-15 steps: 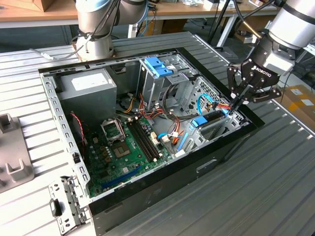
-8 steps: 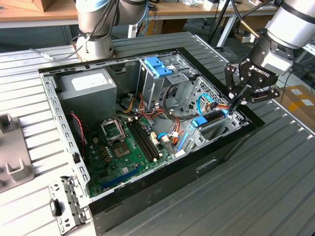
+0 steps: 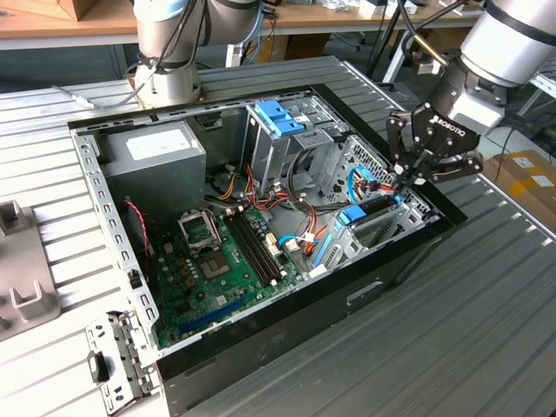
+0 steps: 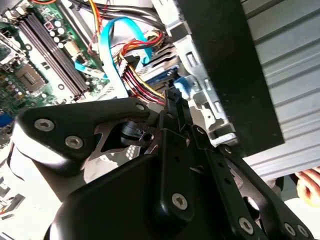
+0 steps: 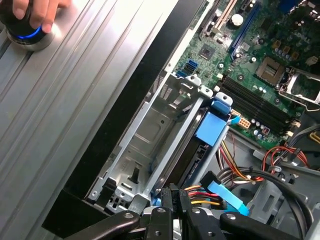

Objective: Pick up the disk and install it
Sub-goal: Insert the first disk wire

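Disk (image 3: 372,209) sits inside the open computer case (image 3: 261,343), lying in the metal drive bay (image 5: 150,135) at the case's corner toward the exterior view's right, its blue end tab (image 5: 212,127) facing the motherboard (image 3: 228,261). In the first wrist view the dark body of the drive runs along the bay's rail, with the tab standing just above it. The end effector (image 3: 408,180) hangs directly over the far end of the disk, its black fingers (image 5: 172,200) drawn narrow and pressed close together at the drive's end, beside a bundle of red, yellow and black wires (image 5: 200,192) and a light-blue flat cable (image 4: 112,47). The body of the drive is not between the fingertips; whether they actually pinch anything thin there cannot be told. The upright drive cage (image 3: 282,143) with its blue bracket stands well apart, nearer the middle of the case. The case rests on a ribbed metal desk (image 3: 486,321). A person's hand (image 5: 35,12) rests on a round, blue-lit device on the desk.
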Controlling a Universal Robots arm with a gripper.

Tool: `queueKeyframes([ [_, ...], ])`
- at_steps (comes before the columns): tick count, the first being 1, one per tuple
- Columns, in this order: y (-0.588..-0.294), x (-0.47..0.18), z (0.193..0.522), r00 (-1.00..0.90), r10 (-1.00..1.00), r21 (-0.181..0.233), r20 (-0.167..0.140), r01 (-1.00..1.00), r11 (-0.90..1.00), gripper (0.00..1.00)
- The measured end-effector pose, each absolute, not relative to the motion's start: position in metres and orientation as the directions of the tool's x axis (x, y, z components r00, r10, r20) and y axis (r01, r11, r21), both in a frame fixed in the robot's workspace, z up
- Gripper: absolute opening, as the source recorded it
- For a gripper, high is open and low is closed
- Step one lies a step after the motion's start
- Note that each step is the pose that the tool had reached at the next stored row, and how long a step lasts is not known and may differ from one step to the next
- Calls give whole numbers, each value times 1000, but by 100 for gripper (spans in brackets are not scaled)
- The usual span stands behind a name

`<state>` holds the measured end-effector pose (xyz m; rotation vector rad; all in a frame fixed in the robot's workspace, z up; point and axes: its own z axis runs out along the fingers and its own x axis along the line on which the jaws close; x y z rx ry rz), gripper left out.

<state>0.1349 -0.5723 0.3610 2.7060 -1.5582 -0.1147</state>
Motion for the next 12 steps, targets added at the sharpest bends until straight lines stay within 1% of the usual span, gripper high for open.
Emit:
queueKeyframes([
  [7,-572,126,358,498,-865,50,-57,-864,-500,17],
  [12,-572,126,355,422,-905,50,-57,-904,-425,17],
])
